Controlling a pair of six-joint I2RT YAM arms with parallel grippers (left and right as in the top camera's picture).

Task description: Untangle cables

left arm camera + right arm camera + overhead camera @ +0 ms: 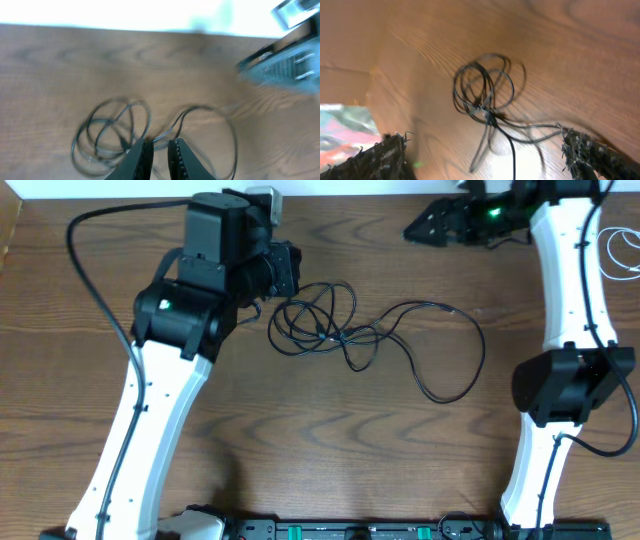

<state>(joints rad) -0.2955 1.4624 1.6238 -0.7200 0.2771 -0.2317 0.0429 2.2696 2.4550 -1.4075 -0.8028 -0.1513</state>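
A tangle of thin black cables (320, 325) lies mid-table, with one long loop (470, 350) trailing right. My left gripper (288, 275) sits just up-left of the tangle. In the left wrist view its jaws (159, 152) are nearly together with only a slim gap and nothing between them, and the coils (112, 132) lie just beyond the tips. My right gripper (430, 225) hovers at the back right, well away from the tangle. In its wrist view it (487, 150) stands wide open and empty, looking down on the coils (485, 90). A white cable (622, 255) lies at the far right edge.
The table's back edge (350, 192) runs just behind both grippers. The right arm's white link (565, 280) and black elbow (570, 385) stand right of the long loop. A black rail (350, 530) lines the front edge.
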